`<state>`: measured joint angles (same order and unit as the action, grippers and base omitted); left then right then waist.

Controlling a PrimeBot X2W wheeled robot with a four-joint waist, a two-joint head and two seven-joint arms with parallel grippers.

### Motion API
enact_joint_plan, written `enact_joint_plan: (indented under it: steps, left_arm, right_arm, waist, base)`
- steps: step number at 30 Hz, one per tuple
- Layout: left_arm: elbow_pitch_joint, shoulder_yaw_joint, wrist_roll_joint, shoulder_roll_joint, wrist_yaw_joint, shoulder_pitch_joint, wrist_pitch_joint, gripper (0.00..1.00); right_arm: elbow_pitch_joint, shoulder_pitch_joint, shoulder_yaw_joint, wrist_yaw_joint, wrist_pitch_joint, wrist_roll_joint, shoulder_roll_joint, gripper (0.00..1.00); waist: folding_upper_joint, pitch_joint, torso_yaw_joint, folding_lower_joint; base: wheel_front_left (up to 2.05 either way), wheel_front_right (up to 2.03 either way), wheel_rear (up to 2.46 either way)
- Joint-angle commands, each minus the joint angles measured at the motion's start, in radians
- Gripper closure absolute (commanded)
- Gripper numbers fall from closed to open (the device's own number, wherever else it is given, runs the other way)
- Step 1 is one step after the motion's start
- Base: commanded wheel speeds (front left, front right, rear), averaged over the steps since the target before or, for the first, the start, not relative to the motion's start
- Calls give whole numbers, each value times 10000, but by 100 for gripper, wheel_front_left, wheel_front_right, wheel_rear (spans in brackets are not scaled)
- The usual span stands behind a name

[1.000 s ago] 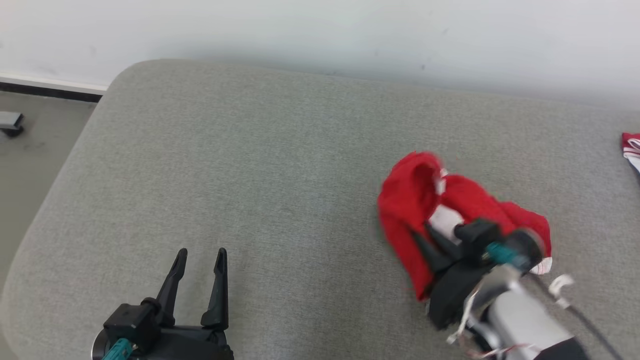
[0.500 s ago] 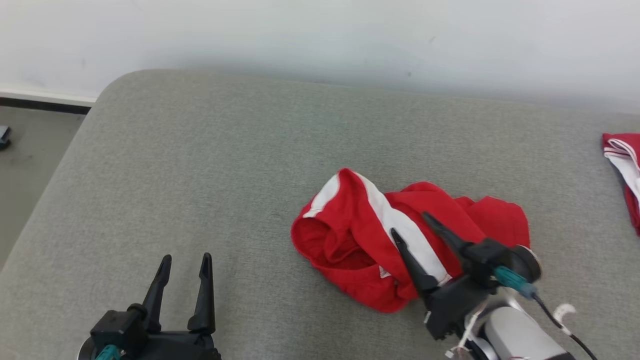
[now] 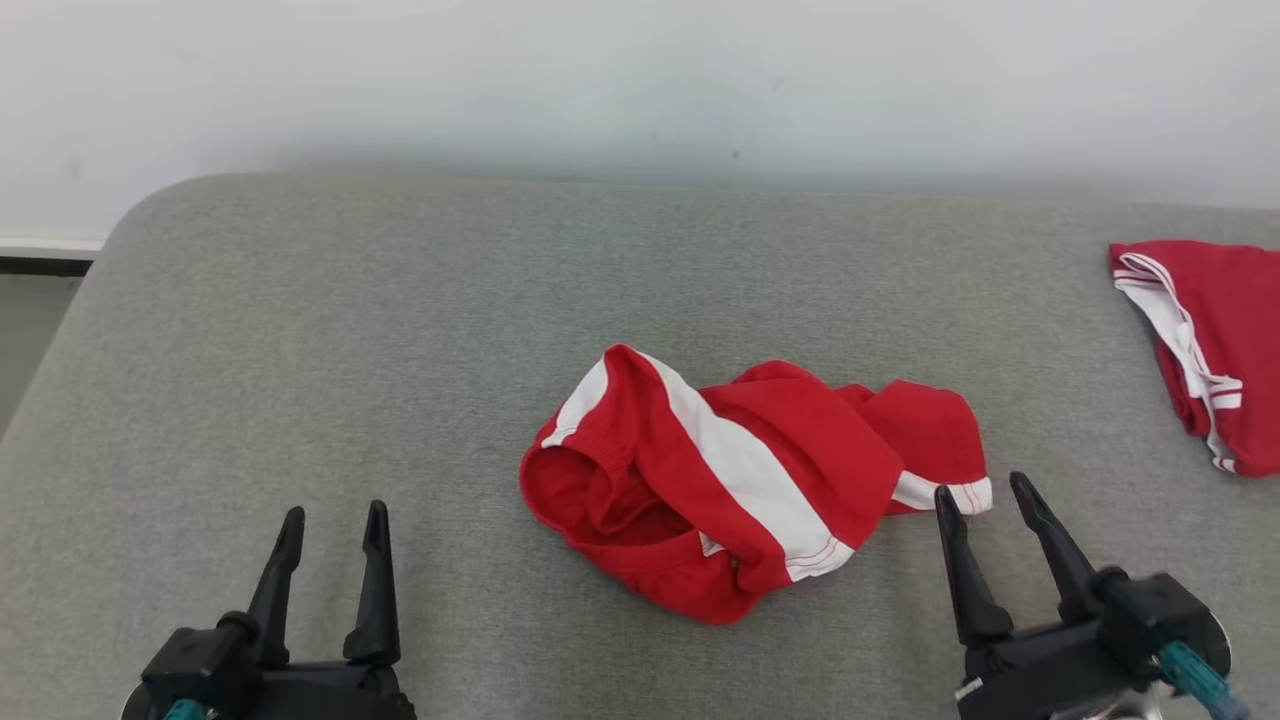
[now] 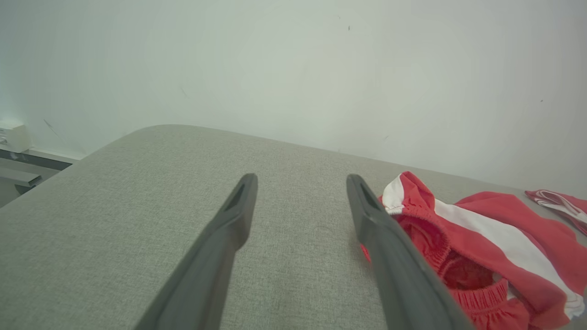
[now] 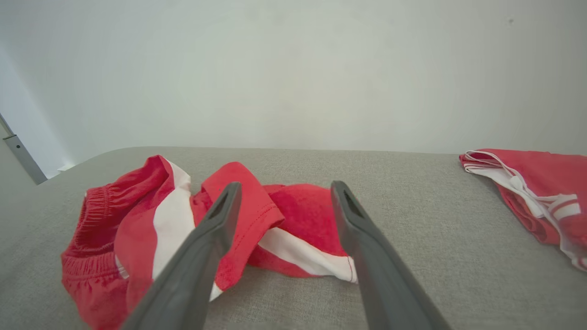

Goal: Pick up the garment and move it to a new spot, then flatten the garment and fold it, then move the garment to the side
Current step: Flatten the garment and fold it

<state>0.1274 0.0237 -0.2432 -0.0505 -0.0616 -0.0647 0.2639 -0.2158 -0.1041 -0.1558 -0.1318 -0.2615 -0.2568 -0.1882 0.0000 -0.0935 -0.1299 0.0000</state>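
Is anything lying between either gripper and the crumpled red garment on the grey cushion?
Nothing visible does. Bare cushion lies between the left gripper and the garment; the right gripper has its fingertips right by the garment's near edge.

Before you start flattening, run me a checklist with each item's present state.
1. Right gripper open and empty: ok, jaws apart, beside the hem of the red-and-white shorts.
2. Left gripper open and empty: ok, over the bare grey cushion.
3. Shorts resting on the cushion, nothing holding them: ok.
4. Shorts flat: not ok, crumpled and twisted on themselves.
5. Room to spread: ok, bare cushion to the left; the second red garment lies apart at far right.
6. Both leg hems findable: ok, one shows near the right gripper, the other at the lower end of the broad white stripe.
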Motion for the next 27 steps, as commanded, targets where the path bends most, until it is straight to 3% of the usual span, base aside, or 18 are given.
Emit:
enact_joint_plan:
  steps: [1,11,27]
  left_arm:
    - [-64,-72,72,1,16,118,2,0]
    - [-49,-78,132,-1,-56,-54,2,0]
    - [11,110,52,1,-69,-287,2,0]
  right_arm:
    - [157,174,99,27,-37,84,117,0]
    - [192,606,-44,27,138,-85,486,0]
    - [-2683,-991,-1444,28,61,-1232,698,0]
  waist:
    - [0,-40,167,0]
    - [0,-92,246,0]
    - [0,-489,-416,0]
  base:
    - [0,0,0]
    - [0,0,0]
    - [0,0,0]
